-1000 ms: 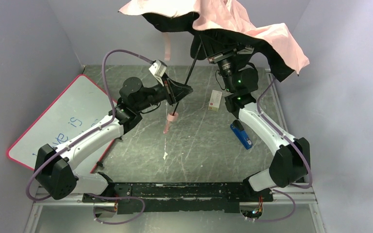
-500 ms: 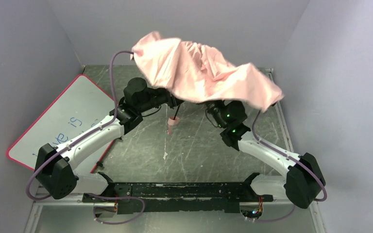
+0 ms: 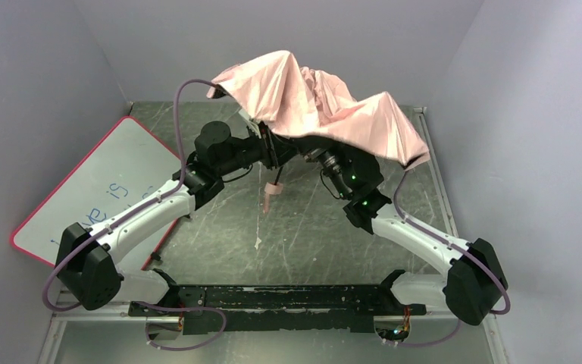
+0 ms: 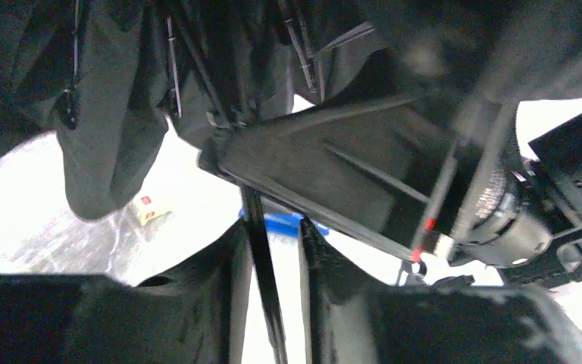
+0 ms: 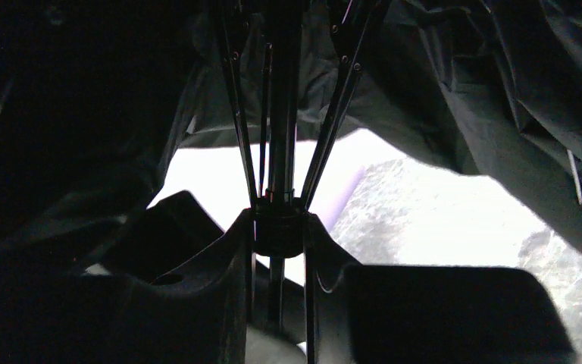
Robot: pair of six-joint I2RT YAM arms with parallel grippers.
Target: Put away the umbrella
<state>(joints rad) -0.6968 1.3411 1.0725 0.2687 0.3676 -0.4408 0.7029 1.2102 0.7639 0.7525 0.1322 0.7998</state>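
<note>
A pink-framed whiteboard (image 3: 95, 189) with blue writing lies at the left edge of the dark, scratched table (image 3: 311, 235). A white scrap (image 3: 258, 243) lies near the table's middle. The left wrist view shows a small red-marked box (image 4: 149, 208) near a blue object (image 4: 282, 221).

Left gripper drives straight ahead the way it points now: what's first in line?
Probably the right gripper, clamped on the umbrella shaft just ahead of the left gripper; depth is unclear from the wrist view.
</note>
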